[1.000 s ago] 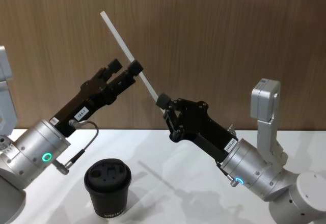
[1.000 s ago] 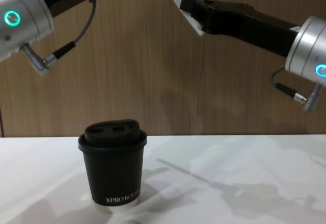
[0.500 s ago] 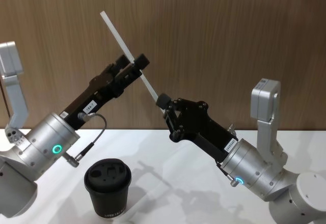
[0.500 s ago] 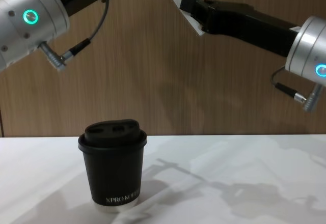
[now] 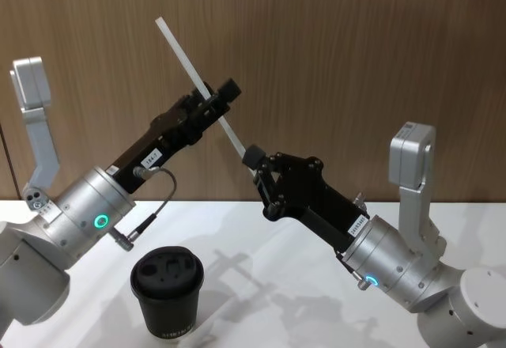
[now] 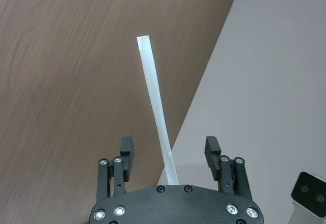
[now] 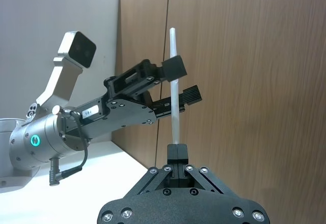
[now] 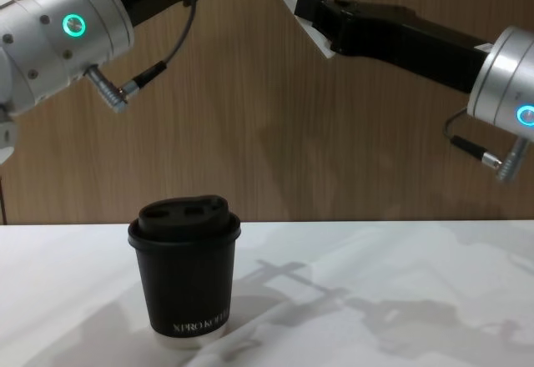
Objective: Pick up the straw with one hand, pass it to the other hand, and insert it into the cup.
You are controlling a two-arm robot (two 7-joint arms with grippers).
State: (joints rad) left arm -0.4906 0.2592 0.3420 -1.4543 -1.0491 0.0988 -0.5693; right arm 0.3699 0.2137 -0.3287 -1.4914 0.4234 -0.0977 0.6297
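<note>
Could drop or skew the straw (image 5: 186, 63) — held aloft, well above the cup (image 5: 167, 290) on the table (image 8: 400, 258) — if released by the right gripper (image 5: 253, 160), clamped on its lower end, before closing the left gripper (image 5: 217, 96). Reaches up at a slant, jaws spread astride mid-straw, untouching.

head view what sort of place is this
Probably a robot lab or demo bench: a table against a wood-panelled wall, one lidded cup, and the right gripper holding a straw between the open fingers of the left gripper.
</note>
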